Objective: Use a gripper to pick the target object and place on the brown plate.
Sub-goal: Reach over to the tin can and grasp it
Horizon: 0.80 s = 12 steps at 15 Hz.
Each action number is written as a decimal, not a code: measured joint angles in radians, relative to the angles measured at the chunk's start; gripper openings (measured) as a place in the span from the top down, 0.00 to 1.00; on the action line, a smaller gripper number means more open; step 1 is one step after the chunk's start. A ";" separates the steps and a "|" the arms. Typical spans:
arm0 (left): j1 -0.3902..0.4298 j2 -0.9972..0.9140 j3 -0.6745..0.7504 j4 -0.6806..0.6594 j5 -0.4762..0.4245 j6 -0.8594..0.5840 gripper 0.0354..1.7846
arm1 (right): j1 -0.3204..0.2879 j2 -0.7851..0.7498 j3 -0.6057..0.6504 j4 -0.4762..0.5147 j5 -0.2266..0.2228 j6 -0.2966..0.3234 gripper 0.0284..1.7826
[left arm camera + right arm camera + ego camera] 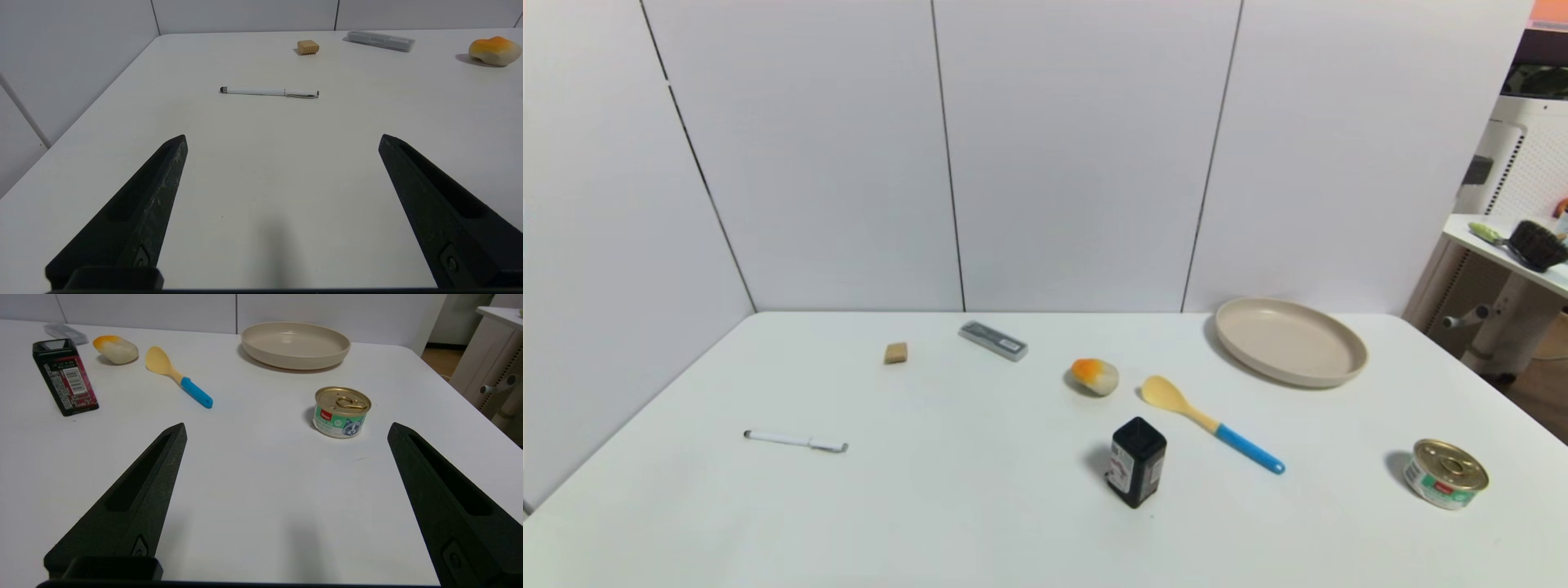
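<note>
Right wrist view: released right gripper (286, 430) faces can (342, 412); plate (295, 345) beyond, unobstructed.

Left gripper (282, 139), right gripper (286, 428), matte black tapered fingers, small screws

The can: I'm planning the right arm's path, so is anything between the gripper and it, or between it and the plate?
Nothing visible. The right gripper, open, faces the can across bare table; the brown plate lies beyond it.

On the white table (980, 506) we see a pen (796, 441), cork block (896, 353), grey case (992, 340), orange-white stone (1094, 376), spoon (1209, 423) and black bottle (1137, 461).
</note>
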State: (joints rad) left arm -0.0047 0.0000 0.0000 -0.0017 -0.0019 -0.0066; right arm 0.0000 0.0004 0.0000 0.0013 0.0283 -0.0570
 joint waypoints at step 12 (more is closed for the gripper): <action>0.000 0.000 0.000 0.000 0.000 -0.001 0.06 | -0.004 0.106 -0.043 0.004 0.006 -0.014 0.05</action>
State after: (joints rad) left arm -0.0047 0.0000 0.0000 -0.0013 -0.0023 -0.0077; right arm -0.0036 0.1062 -0.0432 0.0057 0.0340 -0.0706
